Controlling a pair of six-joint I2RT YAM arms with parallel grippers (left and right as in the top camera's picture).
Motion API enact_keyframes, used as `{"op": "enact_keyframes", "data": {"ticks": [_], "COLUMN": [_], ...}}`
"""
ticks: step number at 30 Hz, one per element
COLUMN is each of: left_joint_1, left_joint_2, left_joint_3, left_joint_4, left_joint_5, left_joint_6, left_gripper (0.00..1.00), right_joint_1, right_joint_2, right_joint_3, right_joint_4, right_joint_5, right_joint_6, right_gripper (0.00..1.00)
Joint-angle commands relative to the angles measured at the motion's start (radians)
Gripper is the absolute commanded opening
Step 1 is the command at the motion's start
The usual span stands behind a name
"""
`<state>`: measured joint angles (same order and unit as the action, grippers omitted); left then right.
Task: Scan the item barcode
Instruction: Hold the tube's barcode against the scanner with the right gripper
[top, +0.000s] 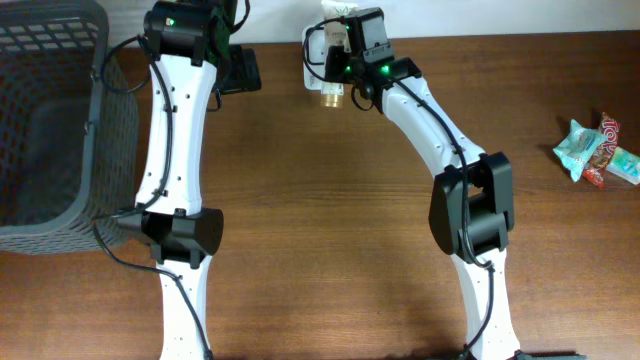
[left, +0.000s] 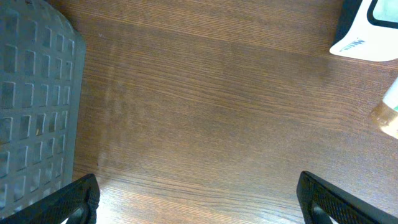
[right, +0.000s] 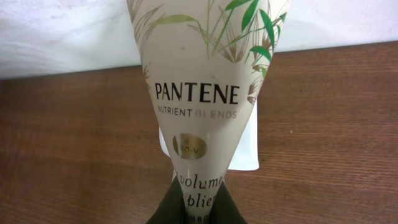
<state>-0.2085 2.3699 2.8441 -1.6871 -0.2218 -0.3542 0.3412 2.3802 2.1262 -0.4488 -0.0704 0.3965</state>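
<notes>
The tube (right: 198, 93) reads "PANTENE NUTRIENT BLENDS" and, lower, "volume".

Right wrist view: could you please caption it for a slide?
Right hand grips a Pantene tube, wooden table and a white object behind it.

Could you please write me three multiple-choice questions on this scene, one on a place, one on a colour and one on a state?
1. Where does the grey basket stand?
A) at the left side of the table
B) at its centre
C) at its right side

2. What colour is the cap of the Pantene tube?
A) blue
B) gold
C) black

3. How is the right gripper?
A) wide open and empty
B) shut on the Pantene tube
C) shut on nothing

Answers: 1 A, the overhead view shows it at the left edge; 2 B, the gold end shows just below the gripper; 3 B, the right wrist view shows it clamping the tube.
</notes>
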Motion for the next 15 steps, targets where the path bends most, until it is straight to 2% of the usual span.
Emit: {"op": "enact_keyframes", "data": {"ticks": [1, 6, 10, 15], "left_joint_1": [-0.005, -0.005, -0.005, -0.005], "left_joint_2": [-0.008, -0.008, -0.008, -0.008], "left_joint_3": [-0.003, -0.003, -0.003, -0.003], "left_joint_4": [-0.001, -0.001, -0.001, -0.001], "left_joint_5": [-0.011, -0.011, -0.011, -0.011], "left_joint_6": [0.015, 0.015, 0.015, 0.015], "left_gripper": [0.99, 0.99, 0.99, 0.99], "right_joint_1": [0.005, 0.004, 0.004, 0.004], "right_joint_2": [0.005, -0.083, -0.169, -0.186], "right_joint_3": [0.028, 0.046, 0.048, 0.048], "right_joint_4": [0.010, -0.004, -0.052, -0.098], "right_joint_5": [-0.005, 0.006, 0.064, 0.063], "right_joint_6": [-0.003, -0.072, -0.075, -0.081], "right_gripper": [0.04, 0.04, 0.04, 0.04]}}
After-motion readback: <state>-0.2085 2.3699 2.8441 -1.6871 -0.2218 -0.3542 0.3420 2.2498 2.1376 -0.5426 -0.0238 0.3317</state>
